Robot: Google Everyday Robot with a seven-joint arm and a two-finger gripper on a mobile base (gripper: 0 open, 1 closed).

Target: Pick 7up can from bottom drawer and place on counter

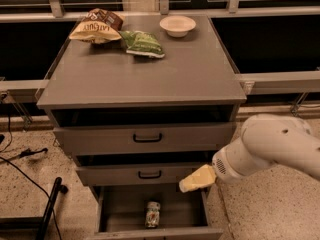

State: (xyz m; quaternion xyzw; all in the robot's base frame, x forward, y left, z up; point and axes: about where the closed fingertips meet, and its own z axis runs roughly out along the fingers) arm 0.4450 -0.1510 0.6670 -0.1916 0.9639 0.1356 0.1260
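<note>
Early going here: the 7up can [152, 214] lay in the open bottom drawer [122, 206], near the middle of its front edge. The gripper [196, 179] hovered above the drawer's right rear corner, carrying nothing. How wide it stood, I couldn't tell. Grasp, lift and placing on the counter [145, 79] were all left to do.

Warm, dim light falls from above on the bench [200, 79], leaving a faint sheen at its middle. Short shadows edge the snack bags [97, 29] at its rear left corner. The drawer recesses are dark. The pale hand [192, 180] hangs above the shaded bottom drawer [120, 206], near its right edge. Detail is soft throughout.
</note>
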